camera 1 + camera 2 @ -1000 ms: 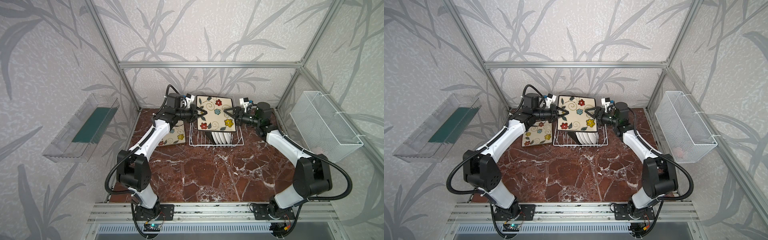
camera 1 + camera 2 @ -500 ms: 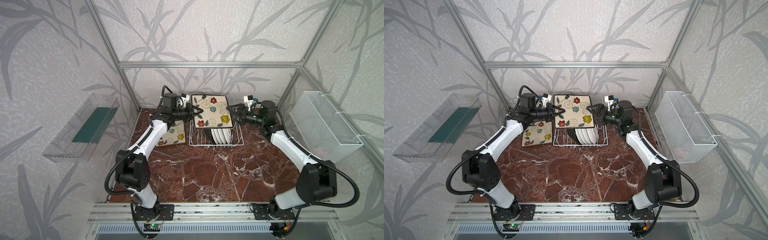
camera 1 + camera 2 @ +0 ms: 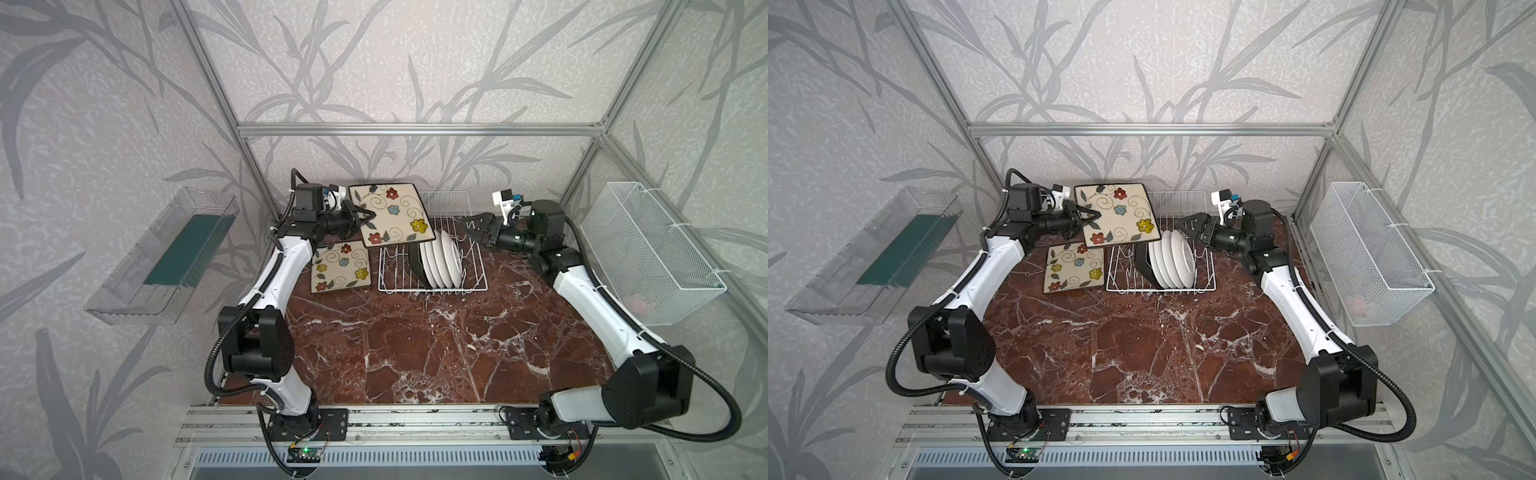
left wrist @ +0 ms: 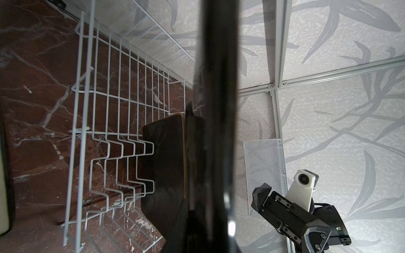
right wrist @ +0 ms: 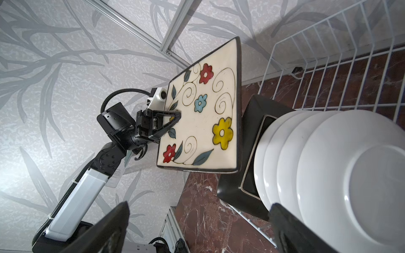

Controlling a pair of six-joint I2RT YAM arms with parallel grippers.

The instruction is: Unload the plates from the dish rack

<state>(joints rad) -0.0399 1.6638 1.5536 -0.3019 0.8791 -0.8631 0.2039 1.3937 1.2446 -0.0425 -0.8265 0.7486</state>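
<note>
My left gripper (image 3: pixel 365 216) (image 5: pixel 175 118) is shut on the left edge of a square cream flowered plate (image 3: pixel 390 214) (image 3: pixel 1116 214) (image 5: pixel 203 122). It holds the plate tilted in the air over the left end of the white wire dish rack (image 3: pixel 471 286) (image 4: pixel 98 109). In the rack stand a black square plate (image 3: pixel 415 264) (image 5: pixel 247 153) and several round white plates (image 3: pixel 442 262) (image 5: pixel 328 175). Another flowered plate (image 3: pixel 340 266) lies flat on the table left of the rack. My right gripper (image 3: pixel 473 226) (image 5: pixel 199 219) hangs wide open and empty over the rack's right end.
A clear plastic tray (image 3: pixel 162 253) hangs on the left wall and a white mesh basket (image 3: pixel 648 249) on the right wall. The red marble table (image 3: pixel 415 353) stretches in front of the rack. A wallpapered wall stands close behind the rack.
The right gripper opened wide, let go of the flowered plate's right edge and drew back to the right. The left gripper carried the plate leftward.
</note>
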